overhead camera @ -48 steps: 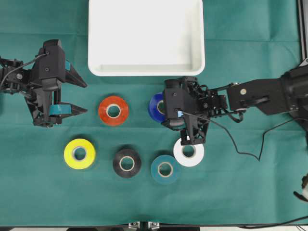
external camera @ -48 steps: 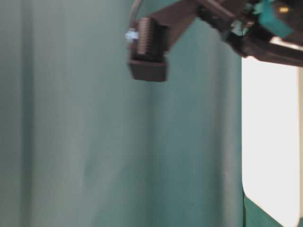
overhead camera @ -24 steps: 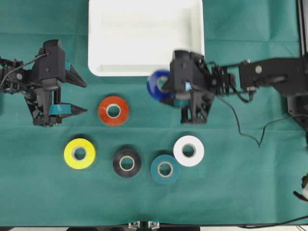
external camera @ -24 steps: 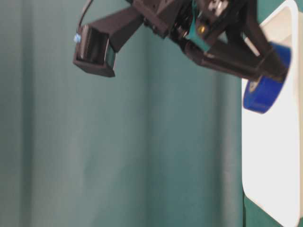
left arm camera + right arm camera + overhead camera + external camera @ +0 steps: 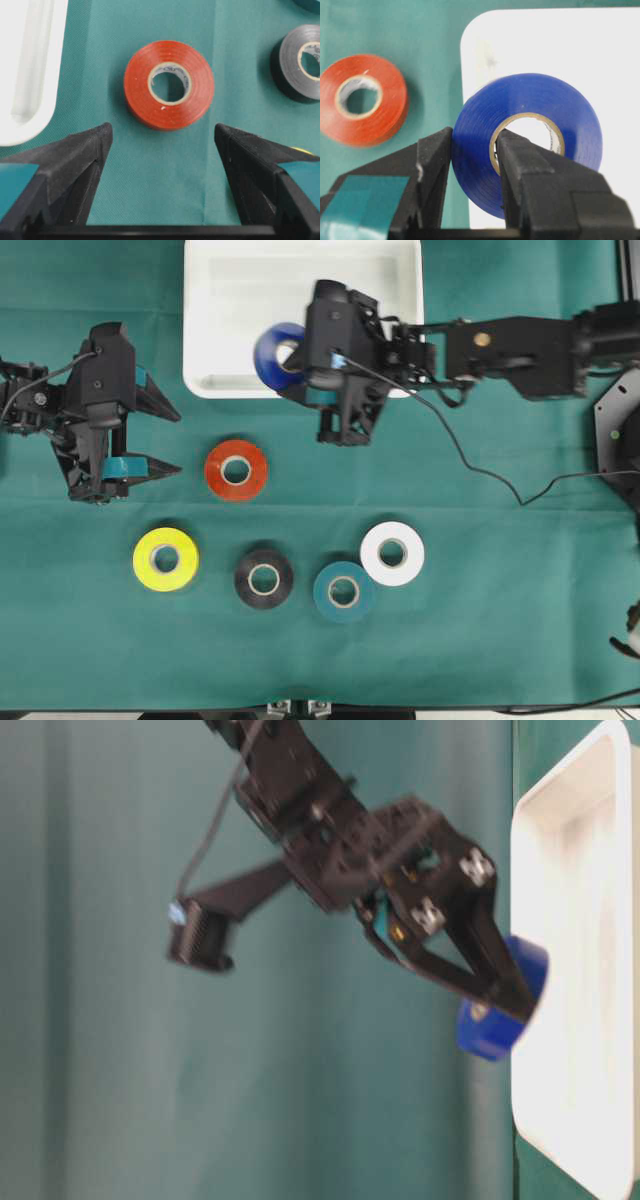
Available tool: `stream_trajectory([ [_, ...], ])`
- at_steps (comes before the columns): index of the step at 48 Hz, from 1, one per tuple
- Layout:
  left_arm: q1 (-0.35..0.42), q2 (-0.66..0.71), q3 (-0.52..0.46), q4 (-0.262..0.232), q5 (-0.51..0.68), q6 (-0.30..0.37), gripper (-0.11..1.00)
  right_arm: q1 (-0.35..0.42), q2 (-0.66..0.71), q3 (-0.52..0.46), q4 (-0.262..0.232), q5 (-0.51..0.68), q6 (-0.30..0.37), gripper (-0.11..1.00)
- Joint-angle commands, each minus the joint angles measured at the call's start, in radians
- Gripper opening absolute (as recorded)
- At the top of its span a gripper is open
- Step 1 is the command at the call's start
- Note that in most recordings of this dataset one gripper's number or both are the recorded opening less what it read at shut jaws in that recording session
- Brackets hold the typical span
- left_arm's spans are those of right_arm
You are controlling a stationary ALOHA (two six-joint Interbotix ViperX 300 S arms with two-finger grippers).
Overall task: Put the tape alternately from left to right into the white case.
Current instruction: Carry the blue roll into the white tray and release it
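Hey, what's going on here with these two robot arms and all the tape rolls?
The right gripper is clamped on the wall of the blue roll, carrying it over the near edge of the white case, which holds no tape yet. The left gripper hangs open near the red-orange roll. Yellow, black, teal and white rolls lie on the green cloth.

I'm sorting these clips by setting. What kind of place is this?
Most likely a robotics lab bench: two black arms with grippers, left and right, work over a green cloth holding tape rolls and a white case.
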Motion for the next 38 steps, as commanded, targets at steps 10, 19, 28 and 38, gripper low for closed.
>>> stream_trajectory([
  [10,-0.002,-0.006,-0.011,0.002,-0.003,-0.002,0.39,-0.028,0.084,-0.097,-0.015,-0.064,-0.002,0.29],
  [19,-0.002,-0.005,-0.009,0.002,-0.003,-0.002,0.40,-0.055,0.135,-0.121,-0.017,-0.118,-0.002,0.29],
  [28,-0.002,-0.005,-0.009,0.002,-0.003,-0.002,0.39,-0.077,0.179,-0.140,-0.017,-0.132,-0.002,0.29],
  [38,-0.002,-0.005,-0.009,0.002,-0.003,-0.002,0.39,-0.077,0.218,-0.160,-0.017,-0.127,-0.005,0.29],
])
